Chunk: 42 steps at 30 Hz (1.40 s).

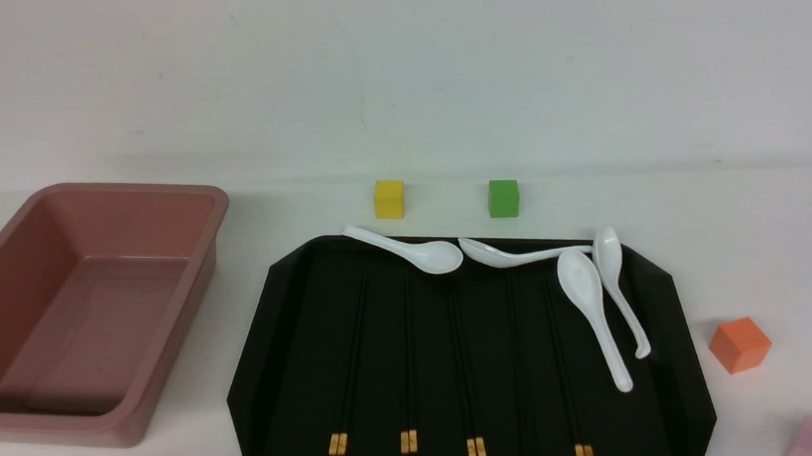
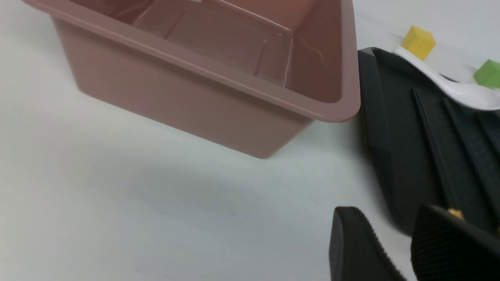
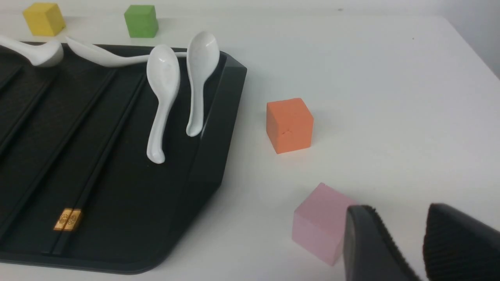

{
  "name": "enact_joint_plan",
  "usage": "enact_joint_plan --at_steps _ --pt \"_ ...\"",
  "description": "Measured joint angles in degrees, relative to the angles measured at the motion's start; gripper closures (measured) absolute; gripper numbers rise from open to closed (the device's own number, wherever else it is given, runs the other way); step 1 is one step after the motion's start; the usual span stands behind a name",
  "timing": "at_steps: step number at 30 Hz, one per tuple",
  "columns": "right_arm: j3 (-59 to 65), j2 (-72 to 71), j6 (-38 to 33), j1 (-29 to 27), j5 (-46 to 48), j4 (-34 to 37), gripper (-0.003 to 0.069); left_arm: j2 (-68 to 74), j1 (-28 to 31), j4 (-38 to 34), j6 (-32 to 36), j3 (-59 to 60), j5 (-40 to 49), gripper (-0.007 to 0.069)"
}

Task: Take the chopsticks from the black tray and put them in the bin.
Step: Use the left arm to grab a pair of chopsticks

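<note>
The slim black gold-banded chopsticks (image 1: 462,364) lie paired in the glossy black cut-cornered tray (image 1: 250,375), right of the deep dusty-pink plastic bin (image 1: 136,388). Both grippers' jaws stand parted — nothing between them. Best grip one pair squarely, then lift level (clear of spoons (image 1: 587,295)) — no brand is readable.

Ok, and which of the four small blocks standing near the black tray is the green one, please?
The green block sits beyond the tray's far edge, right of the yellow block; only this one is green.
</note>
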Motion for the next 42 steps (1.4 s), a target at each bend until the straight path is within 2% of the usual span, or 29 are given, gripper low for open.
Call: enact_joint_plan --at_steps 1,2,3,4,5,7,9,13,18,22,27,31,32,37,39,42 --pt "0.00 0.00 0.00 0.00 0.00 0.00 0.0419 0.00 0.00 -1.05 -0.63 0.00 -0.05 0.0386" --pt "0.00 0.00 0.00 0.00 0.00 0.00 0.0419 0.00 0.00 -7.66 -4.78 0.00 -0.38 0.0386" --pt "0.00 0.00 0.00 0.00 0.00 0.00 0.0419 0.00 0.00 -10.36 -6.45 0.00 -0.68 0.0386" --pt "0.00 0.00 0.00 0.00 0.00 0.00 0.0419 0.00 0.00 -17.31 -9.99 0.00 -1.27 0.0386" --pt "0.00 0.00 0.00 0.00 0.00 0.00 0.0419 0.00 0.00 -18.32 -10.57 0.00 -1.48 0.0386" --pt "0.00 0.00 0.00 0.00 0.00 0.00 0.0419 0.00 0.00 -30.89 -17.60 0.00 -2.62 0.0386" --pt "0.00 0.00 0.00 0.00 0.00 0.00 0.0419 0.00 0.00 -37.86 -20.02 0.00 -3.34 0.0386" --pt "0.00 0.00 0.00 0.00 0.00 0.00 0.0419 0.00 0.00 -48.11 -21.29 0.00 -4.15 0.0386" --pt "0.00 0.00 0.00 0.00 0.00 0.00 0.0419 0.00 0.00 -53.84 -20.85 0.00 -7.87 0.0399" --pt "0.00 0.00 0.00 0.00 0.00 0.00 0.0419 0.00 0.00 -54.16 -14.85 -4.12 -7.90 0.0457" --pt "0.00 0.00 0.00 0.00 0.00 0.00 0.0419 3.55 0.00 -51.31 -0.94 -15.30 -5.38 0.0564" --pt "0.00 0.00 0.00 0.00 0.00 0.00 0.0419 15.83 0.00 -43.99 7.16 -23.70 6.11 0.0622" --pt "0.00 0.00 0.00 0.00 0.00 0.00 0.0419 20.90 0.00 -40.97 8.58 -26.26 11.44 0.0631" --pt "0.00 0.00 0.00 0.00 0.00 0.00 0.0419 41.71 0.00 -29.79 10.26 -35.57 29.59 0.0636" --pt "0.00 0.00 0.00 0.00 0.00 0.00 0.0419 49.43 0.00 -27.14 11.54 -39.15 33.71 0.0636" --pt "0.00 0.00 0.00 0.00 0.04 0.00 0.0419 59.49 0.00 -28.21 17.24 -44.41 38.90 0.0636"
